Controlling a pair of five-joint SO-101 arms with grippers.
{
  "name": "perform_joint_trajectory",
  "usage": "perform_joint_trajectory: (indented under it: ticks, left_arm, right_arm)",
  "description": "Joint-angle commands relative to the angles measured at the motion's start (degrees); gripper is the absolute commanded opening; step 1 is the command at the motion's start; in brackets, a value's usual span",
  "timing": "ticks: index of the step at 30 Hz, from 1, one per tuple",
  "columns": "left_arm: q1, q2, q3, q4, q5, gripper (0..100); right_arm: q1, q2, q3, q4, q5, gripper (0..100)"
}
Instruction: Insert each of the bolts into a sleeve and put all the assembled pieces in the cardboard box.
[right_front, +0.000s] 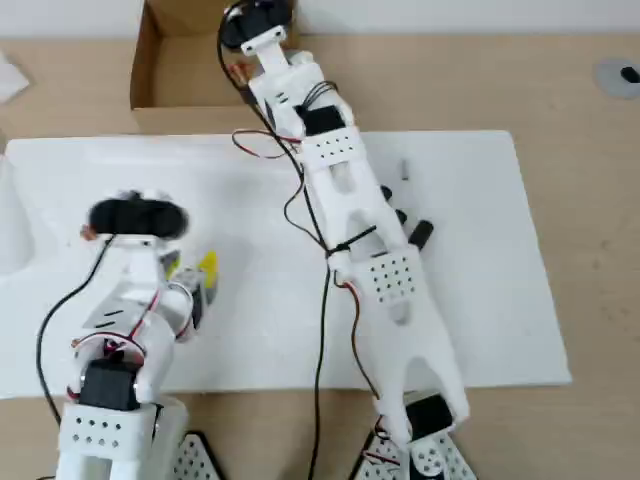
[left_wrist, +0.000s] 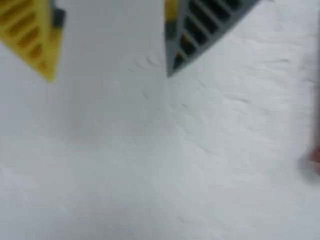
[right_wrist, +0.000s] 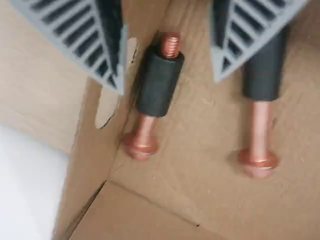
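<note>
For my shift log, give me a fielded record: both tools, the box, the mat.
Left tool: open, empty, over the white mat
Right tool: open, above the pieces in the brown cardboard box
In box: two copper bolts inside black cylindrical sleeves, lying apart
On mat: loose black cylinders, likely sleeves, beside the right arm

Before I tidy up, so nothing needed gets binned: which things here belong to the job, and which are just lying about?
Job: brown cardboard box; two copper bolts in black cylindrical sleeves, inside it; loose black sleeves on the white board.
Lying about: grey round disc; small white scrap.
</note>
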Motion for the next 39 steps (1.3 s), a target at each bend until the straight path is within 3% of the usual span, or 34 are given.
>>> perform_joint_trajectory:
  ticks: [1, 8, 14, 20, 28, 33, 39]
  left_arm:
    - [-5.8, 0.7, -4.0, -2.3, 2.9, 18]
    - [-11.3, 20.3, -14.7, -0.4, 2.9, 18]
    - [-12.1, 46.9, -33.0, 0.9, 5.5, 16]
    - [-12.0, 66.0, -51.7, 12.4, 4.3, 16]
    - [-12.7, 68.6, -57.4, 23.5, -3.5, 16]
    - [-17.8, 68.6, -57.7, 30.2, -4.6, 16]
    - [-22.7, 68.5, -56.6, 30.8, -6.9, 16]
  right_arm:
    - [0.9, -0.8, -8.5, 5.0, 0.1, 14.3]
    - [1.9, -0.9, -31.5, 31.2, 0.0, 14.3]
    - [4.8, -6.9, -30.7, 51.5, -4.7, 14.2]
    - [10.9, -14.0, -30.7, 65.0, -8.5, 14.2]
    - [19.3, -19.9, -30.5, 65.3, -3.7, 14.2]
    - [21.8, -19.9, -28.6, 65.3, -2.0, 14.2]
    - [24.5, -20.1, -20.1, 65.3, -0.1, 14.2]
